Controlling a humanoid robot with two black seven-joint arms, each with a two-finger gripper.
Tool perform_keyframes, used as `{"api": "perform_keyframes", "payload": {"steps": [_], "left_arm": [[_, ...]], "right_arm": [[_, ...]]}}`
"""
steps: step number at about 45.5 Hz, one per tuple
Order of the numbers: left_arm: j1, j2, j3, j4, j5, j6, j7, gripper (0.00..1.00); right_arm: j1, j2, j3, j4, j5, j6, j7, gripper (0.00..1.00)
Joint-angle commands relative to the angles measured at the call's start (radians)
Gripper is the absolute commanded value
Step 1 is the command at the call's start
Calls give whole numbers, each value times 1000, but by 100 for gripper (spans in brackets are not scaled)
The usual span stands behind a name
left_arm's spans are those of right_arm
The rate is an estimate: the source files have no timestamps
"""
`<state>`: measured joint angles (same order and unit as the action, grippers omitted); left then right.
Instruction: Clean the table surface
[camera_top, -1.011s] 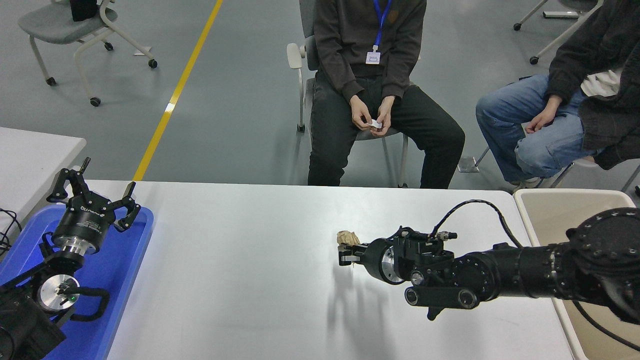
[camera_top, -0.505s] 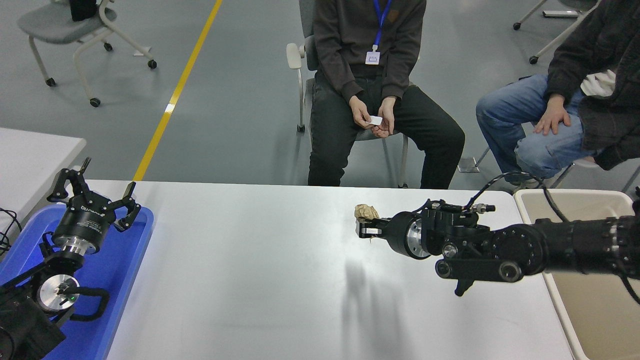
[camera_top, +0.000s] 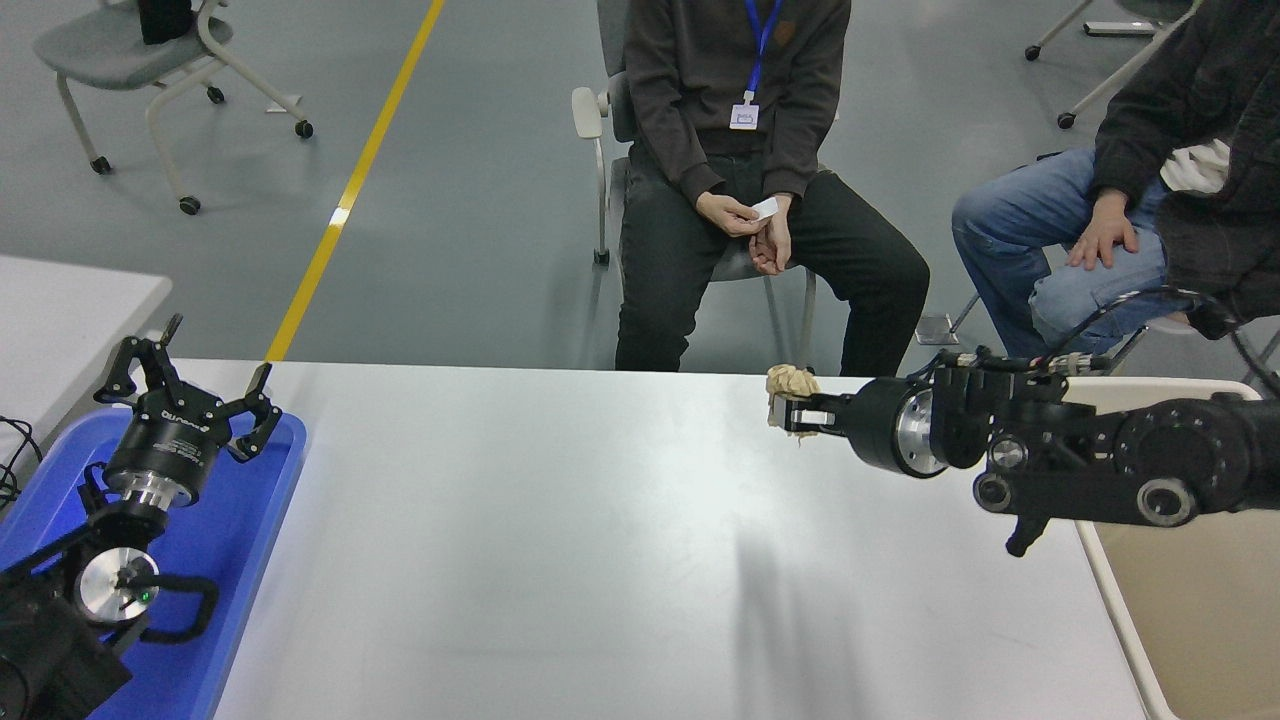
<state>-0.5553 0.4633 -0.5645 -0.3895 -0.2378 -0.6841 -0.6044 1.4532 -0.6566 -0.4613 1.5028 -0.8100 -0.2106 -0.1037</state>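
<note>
Head view of the table surface (camera_top: 560, 520), a wide pale tabletop filling the lower half of the picture between a blue tray (camera_top: 240, 540) at its left edge and a beige bin (camera_top: 1190, 600) at its right. The right arm enters from the right edge and stretches almost level toward the left, held above the table's far right part, its shadow falling on the bare top nearer the camera. The right gripper (camera_top: 790, 410) is clamped on a crumpled wad of brown paper (camera_top: 790, 381), carried clear of the surface near the far edge. The left arm sits at the lower left over the tray, the left gripper (camera_top: 190, 385) pointing away with its fingers spread. Two seated people face the table from its far side
</note>
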Motion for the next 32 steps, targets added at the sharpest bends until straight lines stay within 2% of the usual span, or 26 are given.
{"api": "perform_keyframes", "payload": {"steps": [1,18,32], "left_arm": [[0,0,0,0,0,0,0,100],[0,0,0,0,0,0,0,100],[0,0,0,0,0,0,0,100]], "right_arm": [[18,-188,58,30,-3,117,42,0],[18,-457,151,28,-20,301,68,0],[1,-630,165,16,-90,362,116,0]]}}
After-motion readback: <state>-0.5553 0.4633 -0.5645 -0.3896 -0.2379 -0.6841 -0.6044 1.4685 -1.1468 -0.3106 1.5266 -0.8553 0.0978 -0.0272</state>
